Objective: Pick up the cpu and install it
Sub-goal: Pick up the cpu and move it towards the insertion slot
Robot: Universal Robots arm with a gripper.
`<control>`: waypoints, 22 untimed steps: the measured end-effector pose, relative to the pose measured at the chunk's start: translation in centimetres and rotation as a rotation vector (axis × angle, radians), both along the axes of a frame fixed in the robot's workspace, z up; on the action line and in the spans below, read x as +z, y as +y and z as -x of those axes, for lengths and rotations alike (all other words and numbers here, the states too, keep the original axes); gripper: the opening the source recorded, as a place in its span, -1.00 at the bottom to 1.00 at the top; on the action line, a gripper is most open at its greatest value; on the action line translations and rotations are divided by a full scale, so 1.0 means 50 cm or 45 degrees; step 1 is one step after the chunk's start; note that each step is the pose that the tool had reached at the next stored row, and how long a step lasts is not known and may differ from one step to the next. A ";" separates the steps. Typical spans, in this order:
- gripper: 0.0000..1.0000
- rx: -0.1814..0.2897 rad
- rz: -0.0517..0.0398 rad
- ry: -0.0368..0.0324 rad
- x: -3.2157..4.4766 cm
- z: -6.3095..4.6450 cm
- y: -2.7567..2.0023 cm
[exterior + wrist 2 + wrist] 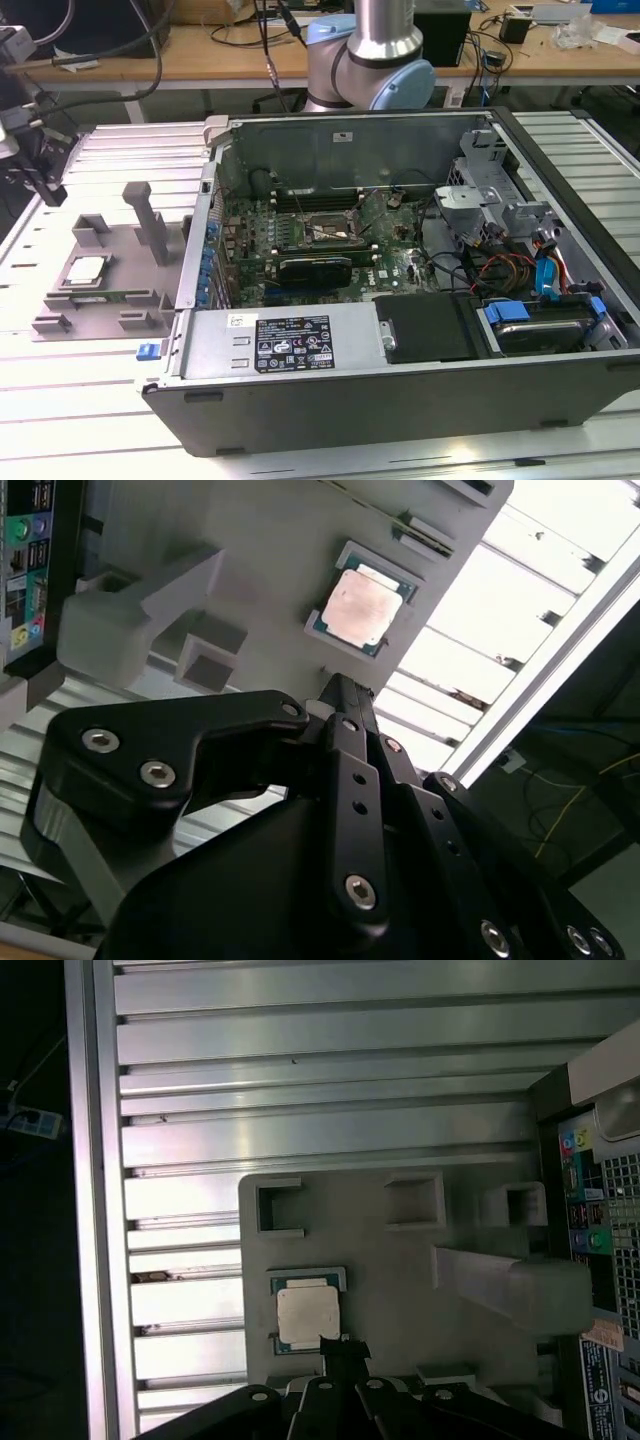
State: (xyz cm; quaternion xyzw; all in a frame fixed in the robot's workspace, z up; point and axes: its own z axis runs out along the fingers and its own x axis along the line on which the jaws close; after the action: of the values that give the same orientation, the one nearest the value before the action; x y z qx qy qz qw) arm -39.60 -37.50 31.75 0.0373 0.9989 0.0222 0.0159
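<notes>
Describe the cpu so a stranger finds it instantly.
Start at the open computer case; at the exterior view's left, beside it, lies a grey tray. The cpu sits in its square recess: the only flat, shiny silver square among dull grey blocks.

Setting: robotics lab, workshop-style. My arm [380,50] stands at a slotted aluminium table [70,410]. On the table there is an opened computer case [400,400] with its motherboard [300,225] exposed. Beside it, a grey fixture tray [130,310] holds a bare cpu [85,268]. Behind runs a long wooden workbench [200,62] strewn with cables [245,25].
</notes>
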 end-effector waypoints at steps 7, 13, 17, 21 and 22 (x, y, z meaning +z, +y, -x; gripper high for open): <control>-0.79 0.000 0.000 -0.0021 -0.012 0.039 0.0004; -0.79 0.000 0.000 -0.0077 -0.028 0.071 0.0019; -0.79 0.000 0.000 -0.0097 -0.042 0.082 0.0048; -0.79 0.000 0.000 -0.0096 -0.063 0.080 0.0092; -0.79 0.000 0.000 -0.0096 -0.070 0.077 0.0094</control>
State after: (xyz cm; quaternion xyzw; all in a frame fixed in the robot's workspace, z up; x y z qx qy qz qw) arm -43.46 -37.03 28.26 0.0373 0.9989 0.0223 0.0197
